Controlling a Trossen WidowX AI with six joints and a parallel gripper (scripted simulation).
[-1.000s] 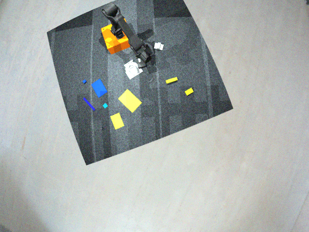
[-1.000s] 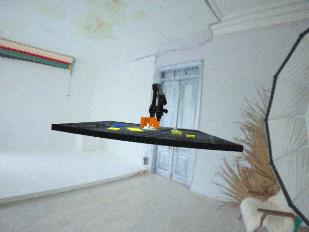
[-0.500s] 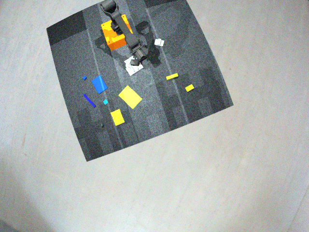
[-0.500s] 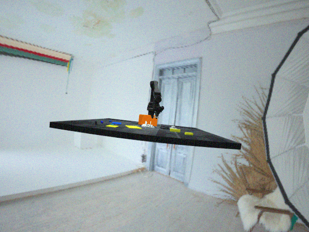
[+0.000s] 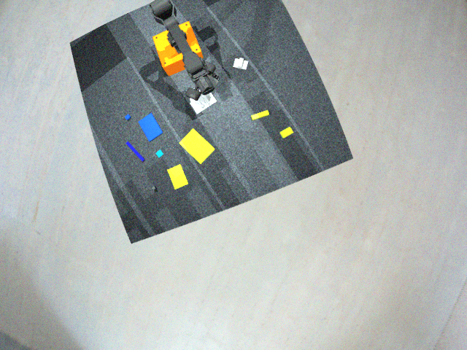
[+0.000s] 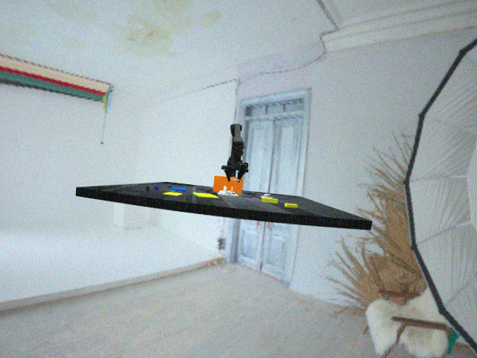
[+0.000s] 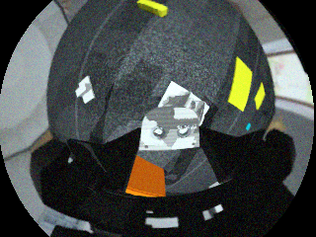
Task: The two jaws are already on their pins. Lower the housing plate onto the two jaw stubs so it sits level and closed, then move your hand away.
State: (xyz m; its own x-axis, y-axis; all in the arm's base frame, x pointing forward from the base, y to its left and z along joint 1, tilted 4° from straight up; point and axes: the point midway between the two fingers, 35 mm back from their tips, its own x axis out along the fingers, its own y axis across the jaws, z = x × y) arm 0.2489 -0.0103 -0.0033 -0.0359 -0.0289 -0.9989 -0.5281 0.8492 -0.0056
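The gripper [image 5: 204,85] [image 6: 234,180] [image 7: 170,134] is shut on the pale housing plate [image 7: 169,141], one finger at each side. The plate has a rounded end and two round holes, and hangs in the air, roughly level in the exterior view. The white base [image 5: 198,108] [image 6: 228,193] [image 7: 172,92] lies on the table below, set at an angle to the plate in the wrist view. Small upright white parts [image 6: 224,189] stand on the base, below the plate with a gap between. The plate covers much of the base in the wrist view; the jaws cannot be told apart.
An orange box [image 5: 174,69] [image 6: 220,183] [image 7: 146,178] stands close behind the base. A small white stepped piece [image 5: 240,63] [image 7: 85,90] lies to one side. Yellow slabs [image 5: 196,146] [image 5: 177,176], yellow bars [image 5: 260,114] [image 5: 286,132] and a blue slab [image 5: 150,127] lie farther out.
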